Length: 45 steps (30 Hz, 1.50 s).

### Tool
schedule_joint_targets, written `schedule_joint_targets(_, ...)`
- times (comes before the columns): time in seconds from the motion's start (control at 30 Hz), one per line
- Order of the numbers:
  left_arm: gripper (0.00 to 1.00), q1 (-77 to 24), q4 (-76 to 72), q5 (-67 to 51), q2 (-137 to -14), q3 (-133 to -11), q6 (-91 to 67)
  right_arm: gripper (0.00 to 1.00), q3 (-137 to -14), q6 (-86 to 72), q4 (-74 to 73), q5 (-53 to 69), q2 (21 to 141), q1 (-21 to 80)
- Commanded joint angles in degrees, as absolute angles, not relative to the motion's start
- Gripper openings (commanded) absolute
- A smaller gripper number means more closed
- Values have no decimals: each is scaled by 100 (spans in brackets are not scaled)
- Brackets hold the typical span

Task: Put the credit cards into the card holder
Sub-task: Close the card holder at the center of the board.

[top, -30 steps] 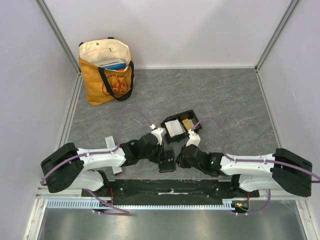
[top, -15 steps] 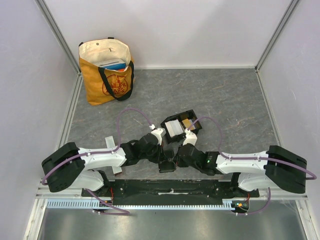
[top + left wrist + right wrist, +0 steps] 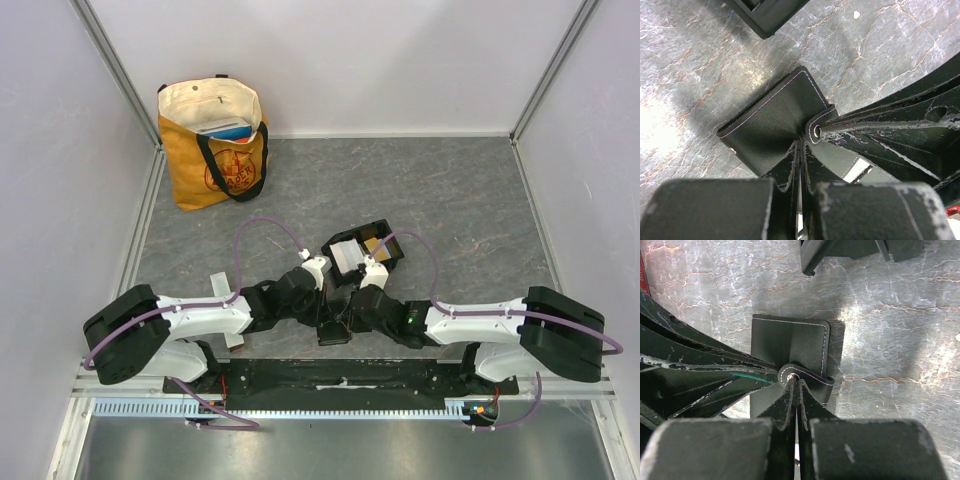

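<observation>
I had the left end effector [image 3: 801, 144] and the right end effector [image 3: 795, 382] both clamped shut on the snap tab of the black wallet [image 3: 767, 120], their tips meeting, on the tabletop [image 3: 460, 200]. Just beyond it sat the card holder [image 3: 388, 228], with a grey card [image 3: 346, 258] and an orange-gold card [image 3: 374, 245] in its side-by-side compartments.

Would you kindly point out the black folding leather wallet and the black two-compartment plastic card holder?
black folding leather wallet [image 3: 767, 120]: left wrist view, its stitched flap.
black two-compartment plastic card holder [image 3: 380, 226]: top external view, its far rim.
</observation>
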<state>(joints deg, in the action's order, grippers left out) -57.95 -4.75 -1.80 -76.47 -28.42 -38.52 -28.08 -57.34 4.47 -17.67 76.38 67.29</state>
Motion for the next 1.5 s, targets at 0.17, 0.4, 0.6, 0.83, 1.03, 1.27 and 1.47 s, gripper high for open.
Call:
schedule_joint_targets(0.17, 3, -5810, -598, -105, -7673, -2733, -3797, 1, -2830, -5678, 343, -1907, 7155, 6741)
schedule_joint_targets(0.4, 3, -5810, -589, -106, -7682, -2751, -3797, 1, -2944, -5599, 220, -1881, 7365, 6609)
schedule_joint_targets(0.6, 3, -5818, -527, -70, -7559, -2751, -3797, 1, -2769, -5687, 150, -2039, 7041, 6609)
schedule_joint_targets(0.83, 3, -5810, -527, -88, -7523, -2777, -3779, 1, -2681, -5731, 149, -1969, 7004, 6592)
schedule_joint_targets(1.03, 3, -5810, -519, -123, -7550, -2795, -3779, 1, -2733, -5809, 132, -1907, 7110, 6592)
schedule_joint_targets(1.27, 3, -5818, -519, -176, -7541, -2804, -3753, 1, -2663, -5898, 167, -1828, 7180, 6592)
schedule_joint_targets(1.47, 3, -5818, -519, -202, -7550, -2795, -3744, 1, -2654, -5950, 281, -1723, 7260, 6592)
